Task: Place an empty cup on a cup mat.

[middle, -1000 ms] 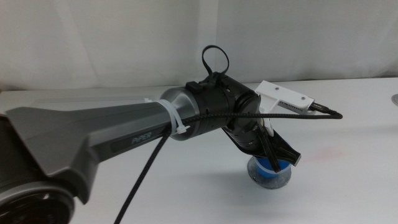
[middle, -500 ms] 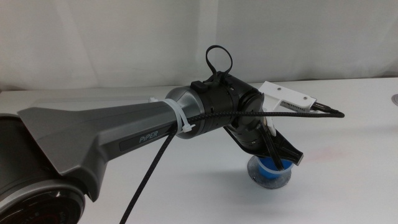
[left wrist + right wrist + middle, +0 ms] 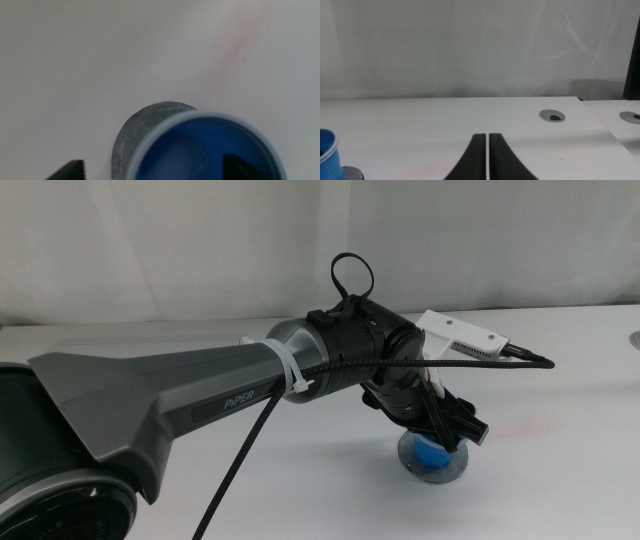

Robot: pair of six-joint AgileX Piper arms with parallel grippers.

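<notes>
One cup [image 3: 200, 150] on cup mat [image 3: 131, 137], left gripper [image 3: 452, 438] spread, arm [image 3: 190, 395] marked "PiPER"

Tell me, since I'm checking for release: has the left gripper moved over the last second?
Yes. The left gripper has opened and risen slightly against the speckled grey round cup mat, where the bright blue plastic cup stands.

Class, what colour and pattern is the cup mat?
Speckled dark grey; the mat shows best in the left wrist view, under the cup.
</notes>
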